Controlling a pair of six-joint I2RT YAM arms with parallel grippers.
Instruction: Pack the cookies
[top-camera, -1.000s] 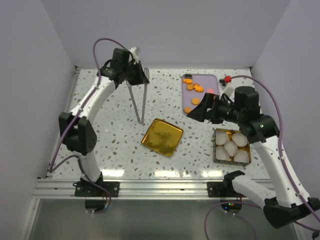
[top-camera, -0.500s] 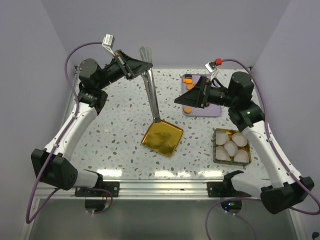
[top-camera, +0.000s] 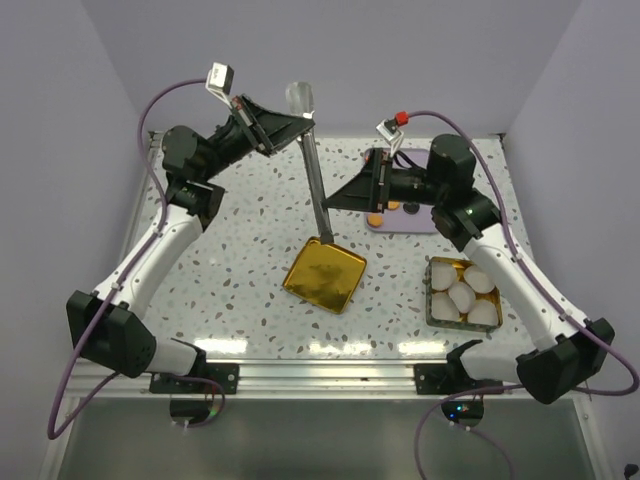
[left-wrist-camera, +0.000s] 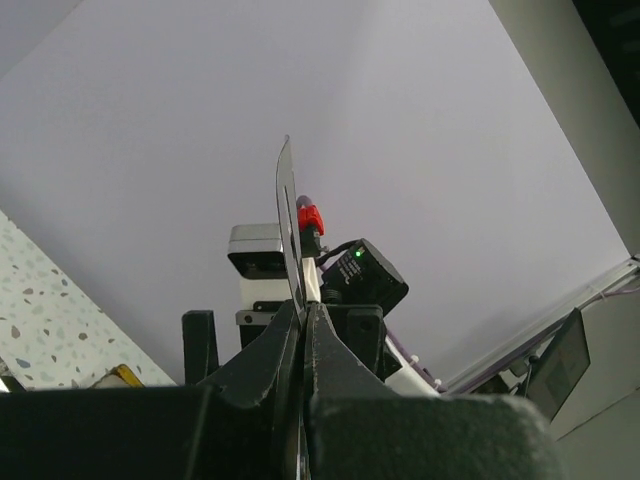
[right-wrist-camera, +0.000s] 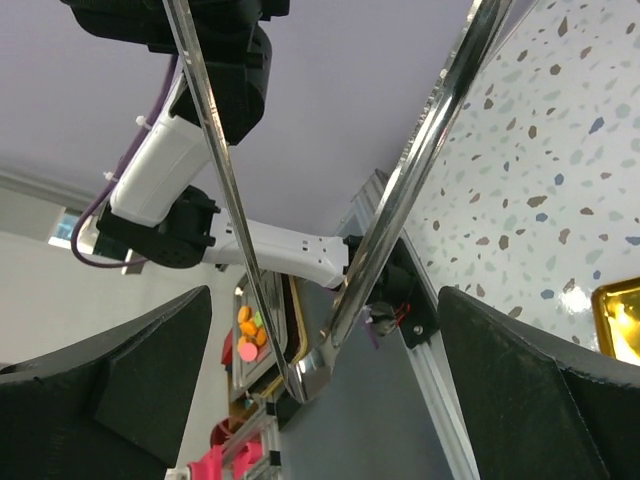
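nearer the tongs (top-camera: 316, 190), right tool (top-camera: 340, 200)

Flecks, gold and orange
The table (top-camera: 240, 230) was white with dark flecks; the lid (top-camera: 325, 275) gold, the tongs (top-camera: 318, 190) silver, the cookies (top-camera: 411, 207) orange on a lilac tray (top-camera: 405, 222), the paper cups (top-camera: 462, 296) white.

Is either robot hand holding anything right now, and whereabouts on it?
The left hand is shut on metal tongs, gripping them near their upper end, and they slant down from it. The right hand is open beside the tongs and holds nothing.
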